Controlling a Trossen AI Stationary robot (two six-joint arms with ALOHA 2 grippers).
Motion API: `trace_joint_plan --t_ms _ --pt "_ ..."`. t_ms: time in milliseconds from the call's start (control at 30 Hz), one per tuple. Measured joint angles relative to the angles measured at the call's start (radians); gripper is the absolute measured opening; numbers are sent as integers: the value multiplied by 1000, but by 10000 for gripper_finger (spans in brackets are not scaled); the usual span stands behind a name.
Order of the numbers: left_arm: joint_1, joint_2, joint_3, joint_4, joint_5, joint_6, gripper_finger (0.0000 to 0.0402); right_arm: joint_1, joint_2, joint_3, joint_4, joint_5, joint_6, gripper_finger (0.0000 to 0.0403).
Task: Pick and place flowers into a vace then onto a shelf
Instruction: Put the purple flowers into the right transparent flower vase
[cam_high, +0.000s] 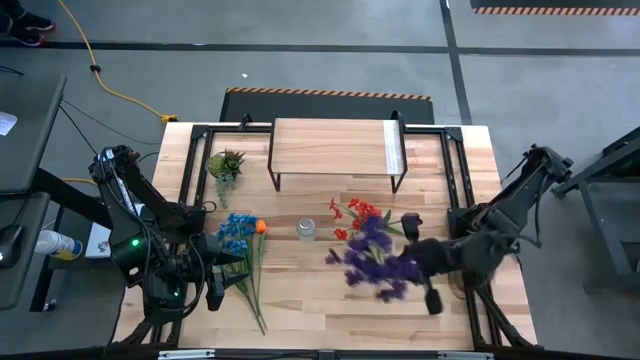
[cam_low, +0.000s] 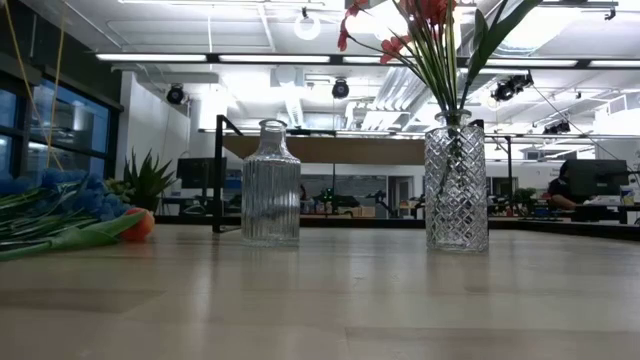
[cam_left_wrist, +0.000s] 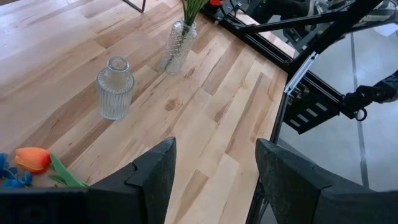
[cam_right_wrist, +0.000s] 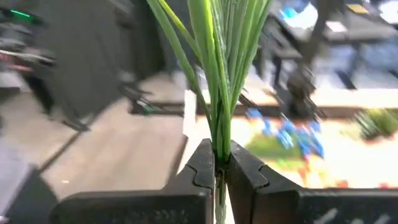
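**Operator:** What does the high view give me?

**Spotter:** The shelf (cam_high: 330, 145) sits at 12 o'clock on the surface (cam_high: 330, 300). The ribbed vase (cam_high: 306, 229) is mid-surface. The blue flowers (cam_high: 236, 235) lie flat at its 9 o'clock, and your left arm waits near their stems at 8 o'clock. Your right arm reaches in from 3 o'clock, with the purple blooms (cam_high: 375, 262) right at its tip and the red blooms (cam_high: 358, 211) just beyond.

**Operator:** And the low view?

**Spotter:** The red blooms stand in the cut-glass vase (cam_low: 456, 190), at 3 o'clock of the ribbed vase, which is empty. I'd judge both vases heavy, hard, slippery and breakable. When you carry one, take it at the narrow neck and keep it upright.

**Operator:** Left wrist?

**Spotter:** Your left gripper (cam_left_wrist: 214, 180) hangs above the surface with its fingers partly spread and nothing between them. The orange bloom (cam_left_wrist: 31, 158) is just beside it.

**Operator:** Right wrist?

**Spotter:** Your right gripper (cam_right_wrist: 219, 171) is clamped on a sheaf of green stems (cam_right_wrist: 221, 74), low on their length. They fan out ahead of it. I can't tell from here whether their lower ends reach into a vase.

**Operator:** How will they handle?

**Spotter:** Light and springy, I'd say. The stems are thin and smooth, so they can slide or splay if you loosen your grip. Hold the bundled stems, never the soft heads.
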Motion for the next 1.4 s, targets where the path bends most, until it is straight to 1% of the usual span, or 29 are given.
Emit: trace_joint_plan --t_ms 133,333,400,500,633,733,833,967,1067,1233,1300,1400 --pt "0 0 0 0 0 0 253 0 30 0 -98 86 114 10" --pt "0 0 0 0 4 0 253 0 57 0 -229 170 269 10" --pt "0 0 0 0 4 0 253 1 59 0 -255 194 298 10" --pt "0 0 0 0 4 0 253 1 59 0 -222 227 259 10" --pt "0 0 0 0 4 0 253 1 59 0 -162 287 133 10" --pt "0 0 0 0 4 0 253 1 59 0 -122 298 33 10" --pt "0 0 0 0 4 2 253 0 59 0 -86 263 -42 10" --pt "0 0 0 0 2 3 253 -13 72 0 -76 224 -65 10" --pt "0 0 0 0 2 3 253 -40 100 0 -58 163 -107 10" --pt "0 0 0 0 1 3 253 -104 151 0 -36 14 -155 10" --pt "0 0 0 0 0 3 253 -127 173 0 -33 -23 -183 10" --pt "0 0 0 0 0 3 253 -153 190 -1 -21 -45 -246 10"
